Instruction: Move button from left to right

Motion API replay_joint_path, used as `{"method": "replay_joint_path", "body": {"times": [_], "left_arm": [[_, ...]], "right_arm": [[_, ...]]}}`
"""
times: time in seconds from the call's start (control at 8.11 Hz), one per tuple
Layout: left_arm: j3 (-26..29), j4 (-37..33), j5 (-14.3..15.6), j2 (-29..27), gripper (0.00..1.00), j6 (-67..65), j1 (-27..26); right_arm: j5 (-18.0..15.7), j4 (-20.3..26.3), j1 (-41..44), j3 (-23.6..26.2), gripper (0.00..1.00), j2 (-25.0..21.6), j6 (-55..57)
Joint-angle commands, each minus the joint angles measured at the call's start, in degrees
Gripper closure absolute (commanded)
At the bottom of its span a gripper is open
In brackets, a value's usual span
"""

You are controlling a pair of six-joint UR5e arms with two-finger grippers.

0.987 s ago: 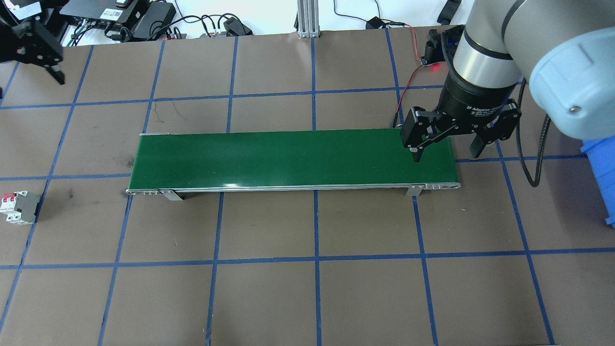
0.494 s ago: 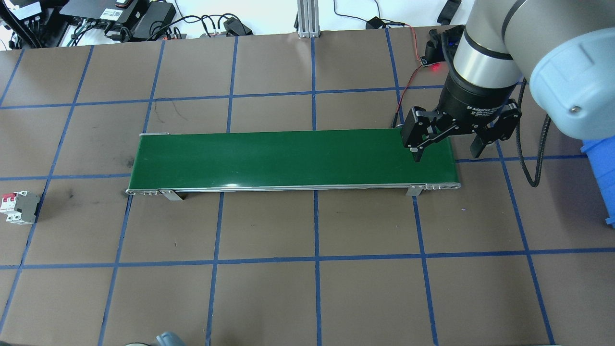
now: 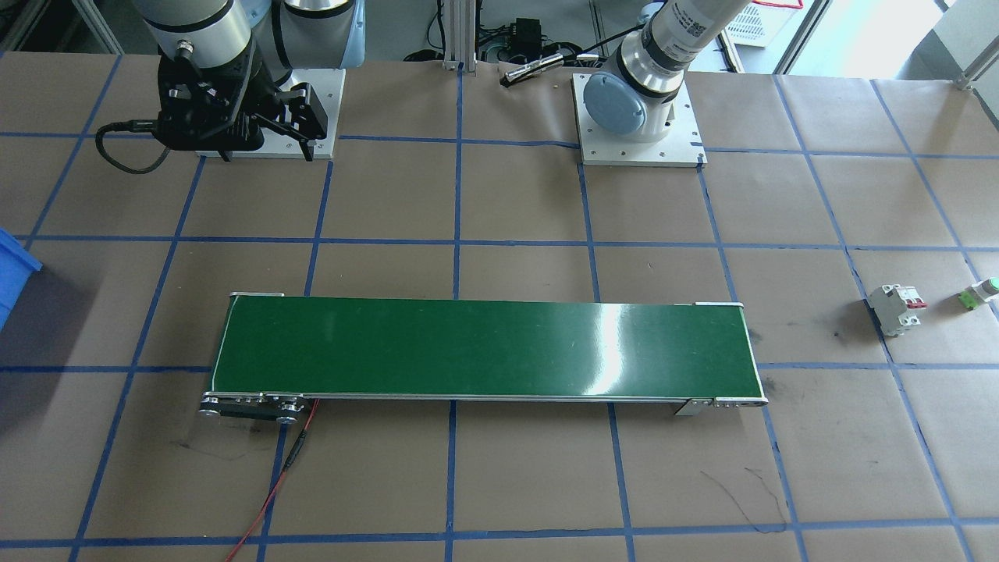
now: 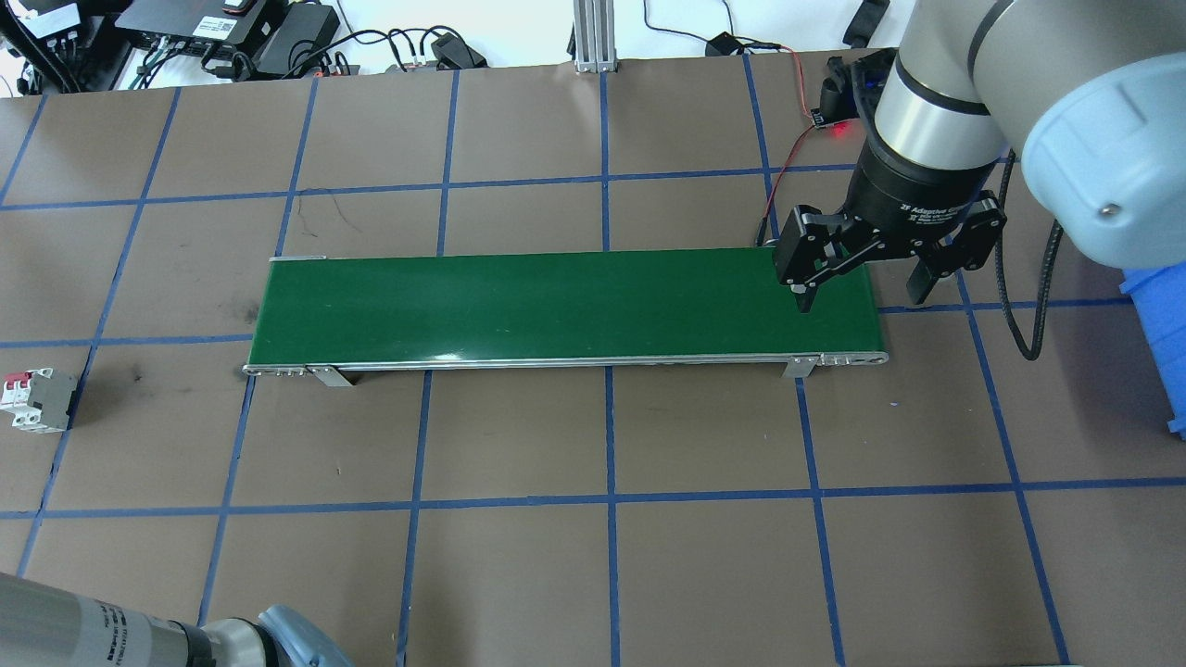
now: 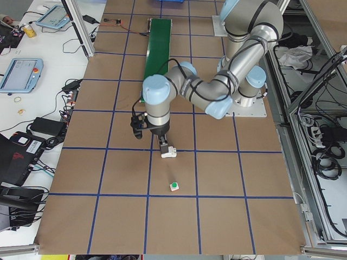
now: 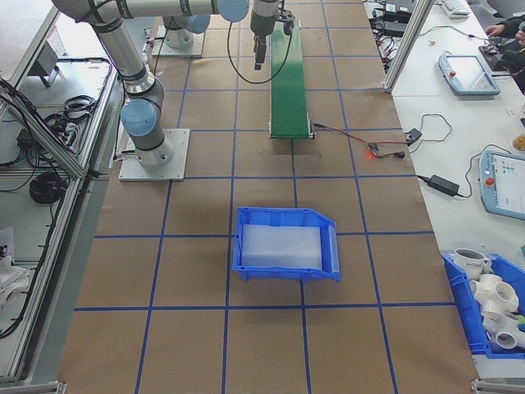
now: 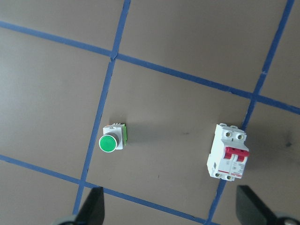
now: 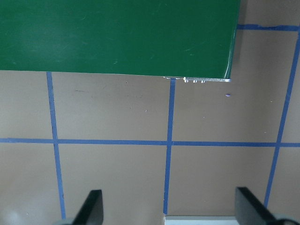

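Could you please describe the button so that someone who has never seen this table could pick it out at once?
Start at the long green conveyor belt in the middle of the table and go past its end on the robot's left, where two small parts lie on the brown paper. The farther one out is the button. Its round bright green cap sets it apart from the larger white circuit breaker with red toggles beside it.

brown table [image 4: 519, 574]: green conveyor [image 4: 556, 306], button [image 7: 111, 141], breaker [image 7: 228, 152], blue bin [image 6: 287, 244].

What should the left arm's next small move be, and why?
Probably shift the left gripper sideways over the button, then descend. Its fingers are spread wide, and the button lies untouched on the table, off-centre between them, apart from the circuit breaker.
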Motion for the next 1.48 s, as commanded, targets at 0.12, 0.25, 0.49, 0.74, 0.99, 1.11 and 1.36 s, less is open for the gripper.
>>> {"method": "replay_joint_path", "body": {"times": [0.12,0.25,0.49,0.74,0.99,1.11,1.36], "left_arm": [[-0.17,8.61,0.10,-8.77,0.00,1.89,3.44],[-0.26,9.62,0.19,-9.04,0.00,2.32,4.66],[-0.26,9.80,0.36,-13.32,0.00,2.24,5.20],[0.09,10.42,0.36,-15.37,0.00,2.59,5.55],[-0.26,10.51,0.45,-16.68,0.00,2.68,6.25],[-0.35,10.59,0.80,-16.78,0.00,2.25,6.25],[-0.35,10.95,1.94,-17.48,0.00,2.15,6.25]], "right_arm": [[0.09,-0.09,0.08,0.00,0.00,0.00,0.17],[0.00,-0.18,0.08,0.08,0.00,0.00,0.09],[-0.09,-1.14,0.08,0.08,0.00,0.35,0.00],[-2.28,-1.23,0.08,0.08,0.00,0.35,0.00],[-2.20,-1.23,0.08,0.08,0.00,0.44,0.17],[-2.02,-1.23,0.08,0.08,0.00,0.35,0.17],[-1.58,-1.32,0.08,0.08,0.00,0.61,0.17]]}}
